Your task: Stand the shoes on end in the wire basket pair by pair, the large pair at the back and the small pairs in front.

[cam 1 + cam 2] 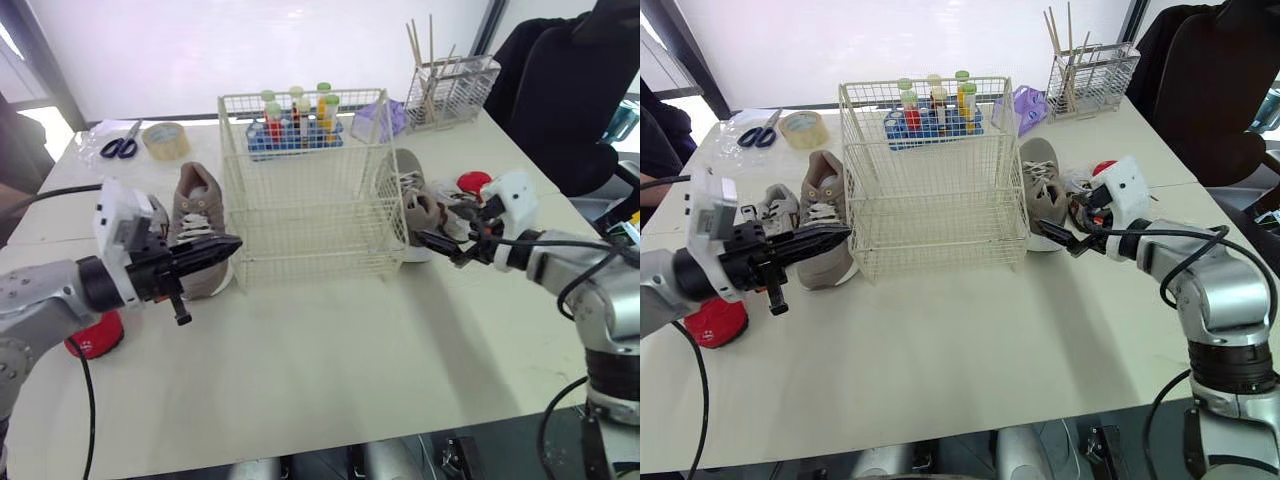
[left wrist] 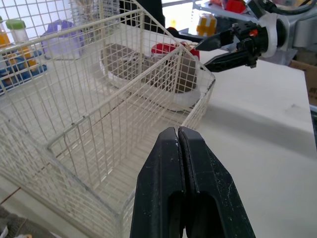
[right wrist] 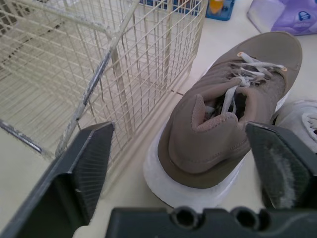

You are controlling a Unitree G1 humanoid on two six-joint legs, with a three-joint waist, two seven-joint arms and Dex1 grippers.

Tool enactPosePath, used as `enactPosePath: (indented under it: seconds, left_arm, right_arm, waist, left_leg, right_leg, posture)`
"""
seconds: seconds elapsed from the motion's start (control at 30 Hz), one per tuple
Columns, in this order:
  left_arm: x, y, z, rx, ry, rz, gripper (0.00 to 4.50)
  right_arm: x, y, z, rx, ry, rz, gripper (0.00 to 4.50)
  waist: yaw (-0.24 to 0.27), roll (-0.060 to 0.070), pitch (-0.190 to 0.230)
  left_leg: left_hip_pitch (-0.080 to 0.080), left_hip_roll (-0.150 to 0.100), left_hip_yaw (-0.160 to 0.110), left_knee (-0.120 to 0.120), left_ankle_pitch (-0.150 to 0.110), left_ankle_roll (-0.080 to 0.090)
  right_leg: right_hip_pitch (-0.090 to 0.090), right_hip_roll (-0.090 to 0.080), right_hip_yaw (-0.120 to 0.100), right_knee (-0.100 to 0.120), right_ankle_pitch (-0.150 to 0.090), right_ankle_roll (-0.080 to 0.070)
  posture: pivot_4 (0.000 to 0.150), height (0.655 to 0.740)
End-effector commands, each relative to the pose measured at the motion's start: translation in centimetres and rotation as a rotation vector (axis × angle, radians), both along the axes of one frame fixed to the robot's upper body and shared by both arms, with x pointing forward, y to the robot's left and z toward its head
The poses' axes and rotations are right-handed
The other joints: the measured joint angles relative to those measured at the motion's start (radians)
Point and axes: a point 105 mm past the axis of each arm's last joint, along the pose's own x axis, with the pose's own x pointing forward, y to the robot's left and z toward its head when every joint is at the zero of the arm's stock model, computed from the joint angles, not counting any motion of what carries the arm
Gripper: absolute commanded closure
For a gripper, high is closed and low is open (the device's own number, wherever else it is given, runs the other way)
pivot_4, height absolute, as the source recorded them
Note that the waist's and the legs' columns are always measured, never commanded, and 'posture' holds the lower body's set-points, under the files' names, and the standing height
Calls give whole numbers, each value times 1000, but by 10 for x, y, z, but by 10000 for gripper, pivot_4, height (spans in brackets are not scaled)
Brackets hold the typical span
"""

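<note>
Right jaws gape — taupe shoe (image 3: 233, 134) beside basket (image 3: 120, 74).

A pale shoe (image 3: 298, 113) is cut off by the frame just beyond one finger of the right gripper (image 3: 181, 144), while a tan shoe (image 1: 196, 200) lies partly hidden behind the left gripper (image 1: 232, 244) and its pressed-together fingers.

- left hand (image 1: 233, 243): fingers pressed together, forearm level, pointing inward to the robot's right
- right hand (image 1: 438, 249): fingers spread wide, pointing inward to the left
</note>
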Motion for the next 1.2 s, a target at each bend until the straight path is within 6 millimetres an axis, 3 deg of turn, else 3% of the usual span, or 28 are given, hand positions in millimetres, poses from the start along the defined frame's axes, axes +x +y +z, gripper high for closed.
enactPosePath:
  seconds: [0.03,0.1,0.2,0.3,0.4,0.7,0.9,1.03,1.2]
  left_arm:
    - [2,1,8,-1,-43,-9,45000]
    - [3,2,8,5,-43,-15,45000]
    - [6,3,9,14,-49,-20,45000]
    - [9,3,10,19,-62,-24,45000]
    - [10,2,11,20,-73,-25,45000]
    - [3,5,9,22,-88,22,45000]
    - [-2,8,8,29,-89,54,45000]
    - [-3,8,7,30,-89,61,45000]
    - [-1,8,8,28,-89,65,45000]
  right_arm:
    - [-7,-6,48,39,-200,14,522]
    - [-15,-5,64,11,-237,114,522]
    - [-34,12,77,3,-218,361,522]
    - [-54,41,72,-76,-143,647,522]
    - [-55,61,53,-204,-80,801,522]
    - [-15,88,6,-478,-100,816,522]
    - [-17,101,-6,-561,-115,846,522]
    - [-19,104,-9,-571,-108,852,13271]
    - [-22,109,-12,-576,-104,864,38027]
  waist:
    - [1,0,0]
    - [2,0,0]
    - [0,0,0]
    - [-4,0,0]
    - [-7,0,0]
    - [-2,0,0]
    - [1,0,0]
    - [0,0,0]
    - [-1,0,0]
  left_leg:
    - [0,0,0,0,0,0]
    - [0,0,0,0,0,0]
    - [0,0,0,0,0,1]
    - [0,1,0,0,0,1]
    - [1,4,0,0,0,1]
    - [0,4,1,1,0,1]
    - [0,4,1,1,0,0]
    - [0,4,1,1,0,-1]
    - [0,5,1,1,0,-1]
  right_leg:
    - [0,0,0,0,1,1]
    - [0,1,0,0,1,2]
    - [0,2,0,0,1,3]
    - [0,4,0,0,1,3]
    - [0,8,1,0,2,3]
    - [-1,7,1,0,2,3]
    - [-1,6,1,0,2,3]
    - [-1,6,1,0,2,3]
    - [-1,6,1,0,2,3]
  posture:
    - [1500,7400]
    - [1500,7400]
    - [1500,7400]
    - [1500,7400]
    - [1500,7400]
    - [1500,7400]
    - [1500,7400]
    - [1500,7400]
    - [1500,7400]
